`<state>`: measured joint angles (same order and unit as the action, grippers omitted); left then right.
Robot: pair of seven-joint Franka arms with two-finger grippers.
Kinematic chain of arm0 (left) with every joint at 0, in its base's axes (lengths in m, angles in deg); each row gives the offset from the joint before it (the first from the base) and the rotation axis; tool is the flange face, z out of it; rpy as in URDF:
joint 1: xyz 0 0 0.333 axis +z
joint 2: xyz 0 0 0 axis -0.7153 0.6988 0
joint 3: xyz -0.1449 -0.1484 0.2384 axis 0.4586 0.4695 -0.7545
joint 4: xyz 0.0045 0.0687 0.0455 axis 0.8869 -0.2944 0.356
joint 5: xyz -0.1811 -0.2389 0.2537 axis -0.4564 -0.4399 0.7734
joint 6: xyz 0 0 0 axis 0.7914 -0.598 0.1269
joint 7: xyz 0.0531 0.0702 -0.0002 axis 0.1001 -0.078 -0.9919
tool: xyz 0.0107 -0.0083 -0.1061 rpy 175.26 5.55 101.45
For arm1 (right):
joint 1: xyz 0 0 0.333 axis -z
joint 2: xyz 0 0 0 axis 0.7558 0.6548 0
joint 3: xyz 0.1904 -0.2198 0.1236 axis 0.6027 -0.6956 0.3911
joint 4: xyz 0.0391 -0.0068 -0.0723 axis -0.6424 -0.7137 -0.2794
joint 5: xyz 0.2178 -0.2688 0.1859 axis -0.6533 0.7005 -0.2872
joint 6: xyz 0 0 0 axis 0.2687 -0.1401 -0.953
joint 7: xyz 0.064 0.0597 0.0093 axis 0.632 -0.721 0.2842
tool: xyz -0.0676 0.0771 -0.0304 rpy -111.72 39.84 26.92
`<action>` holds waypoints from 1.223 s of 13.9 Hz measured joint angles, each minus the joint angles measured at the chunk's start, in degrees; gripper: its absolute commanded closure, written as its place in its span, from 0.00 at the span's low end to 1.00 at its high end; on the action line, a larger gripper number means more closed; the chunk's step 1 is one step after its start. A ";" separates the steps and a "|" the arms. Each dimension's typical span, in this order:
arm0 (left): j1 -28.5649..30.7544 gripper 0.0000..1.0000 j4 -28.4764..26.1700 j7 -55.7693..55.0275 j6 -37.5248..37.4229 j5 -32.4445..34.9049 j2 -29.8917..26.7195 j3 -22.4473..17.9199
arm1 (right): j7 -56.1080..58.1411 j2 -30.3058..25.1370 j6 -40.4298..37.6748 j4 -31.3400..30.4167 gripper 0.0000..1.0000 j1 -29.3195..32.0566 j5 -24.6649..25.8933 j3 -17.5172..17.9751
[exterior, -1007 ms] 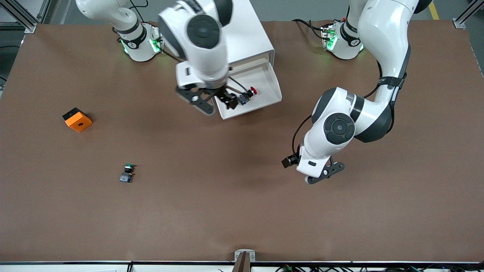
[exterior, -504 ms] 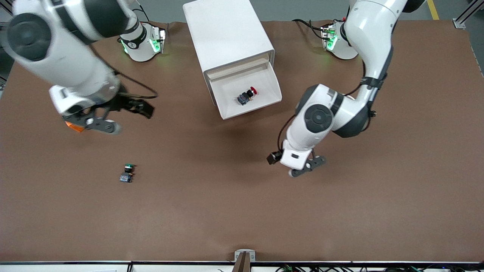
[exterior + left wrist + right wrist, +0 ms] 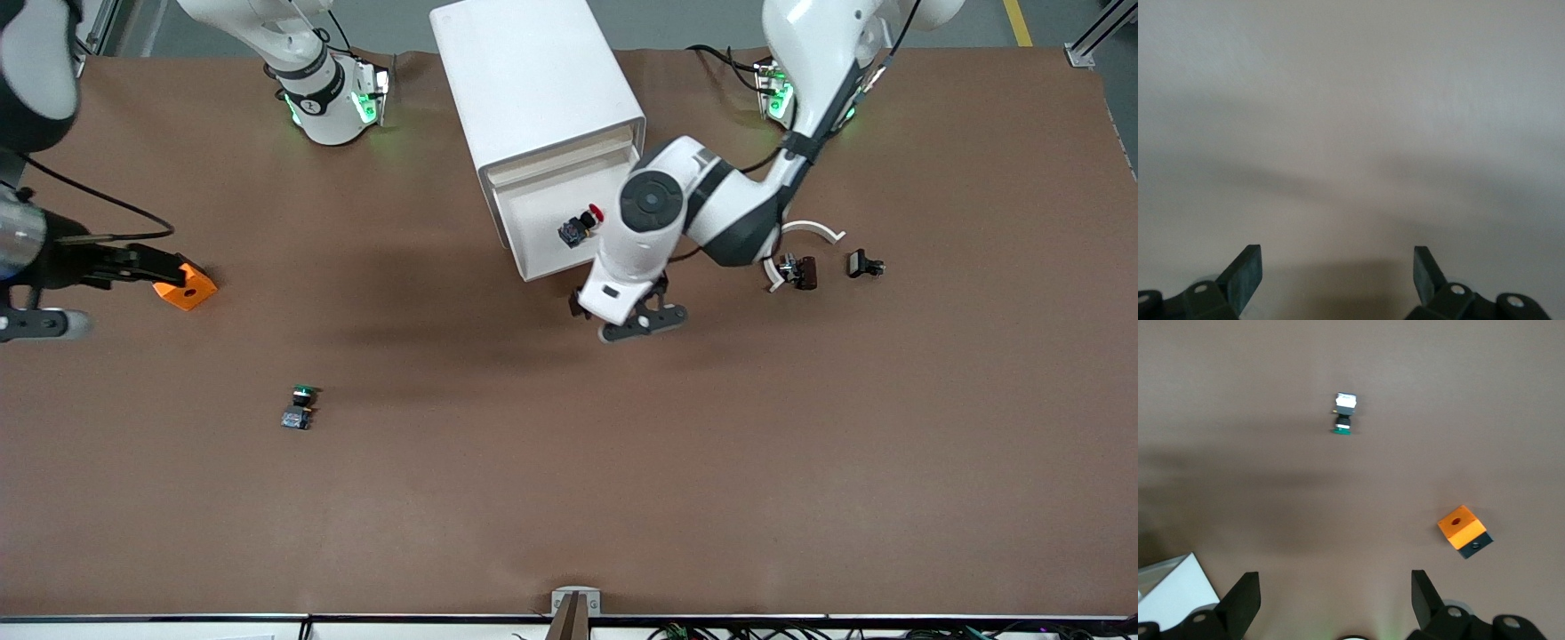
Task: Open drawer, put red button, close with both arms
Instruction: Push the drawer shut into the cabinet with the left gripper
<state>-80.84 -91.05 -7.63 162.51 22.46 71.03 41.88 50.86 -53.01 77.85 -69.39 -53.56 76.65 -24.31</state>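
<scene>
The white cabinet (image 3: 533, 80) stands near the robots' bases. Its top drawer (image 3: 533, 263) is pulled out toward the front camera. The red button (image 3: 582, 224) lies on its side in the drawer. My left gripper (image 3: 615, 311) is at the drawer's front end, on the corner toward the left arm's end of the table. It is open and empty. The left wrist view shows only the bare brown table top well below my left gripper (image 3: 1337, 270). My right gripper (image 3: 133, 264) is open and empty, up in the air by the orange block. It also shows in the right wrist view (image 3: 1331, 597).
An orange block (image 3: 184, 283) (image 3: 1463, 531) lies toward the right arm's end of the table. A green-capped button (image 3: 300, 407) (image 3: 1344, 413) lies nearer the front camera. Small black parts (image 3: 864, 264) and white curved pieces (image 3: 813, 228) lie toward the left arm's end.
My right gripper has left the red button in the drawer and swung away to the orange block. My left arm has moved from the open table to the drawer's front.
</scene>
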 measured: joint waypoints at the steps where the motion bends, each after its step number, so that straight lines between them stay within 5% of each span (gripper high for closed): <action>1: -1.17 0.00 -0.57 -0.13 0.13 0.00 0.06 -0.01 | 0.70 0.00 -0.06 -0.05 0.00 1.27 0.00 0.02; 12: -8.34 0.00 -2.58 -0.08 0.31 0.30 0.46 0.20 | 1.18 0.05 -1.74 -0.73 0.00 3.94 0.63 0.11; 17: -8.92 0.00 -2.97 -0.08 0.30 0.27 0.49 3.61 | 1.17 -1.18 -2.44 1.97 0.00 5.10 0.83 0.10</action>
<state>-89.76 -94.03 -7.71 162.82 22.73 71.52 45.50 52.02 -54.19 75.41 -67.43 -48.45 77.48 -24.22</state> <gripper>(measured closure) 0.000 0.000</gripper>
